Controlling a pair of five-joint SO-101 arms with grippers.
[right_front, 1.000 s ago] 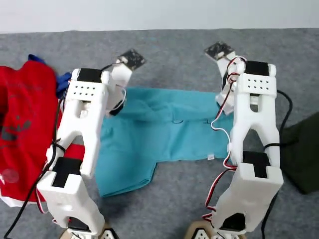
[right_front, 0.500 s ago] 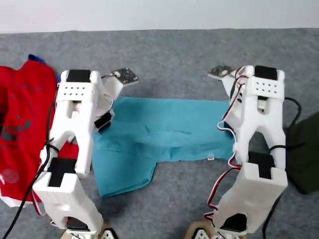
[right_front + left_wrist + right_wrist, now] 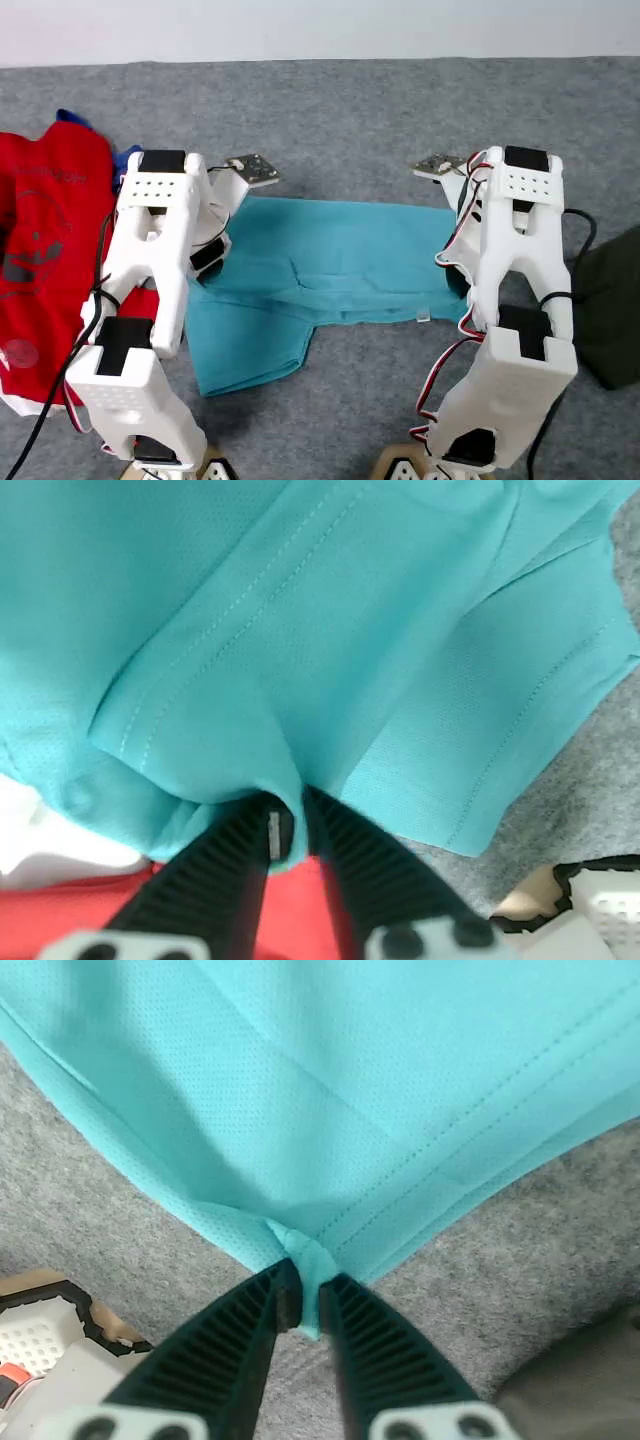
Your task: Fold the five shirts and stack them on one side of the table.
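Left gripper (image 3: 293,825) and right gripper (image 3: 308,1295) pull back, each clenched on the teal shirt (image 3: 340,255) at its folded edge.

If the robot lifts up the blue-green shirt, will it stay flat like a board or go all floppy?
Probably floppy: the teal shirt bunches and creases where the left end effector and right end effector pinch it. It looks thin, so its middle would likely sag when lifted. One sleeve lies loose and would probably dangle.
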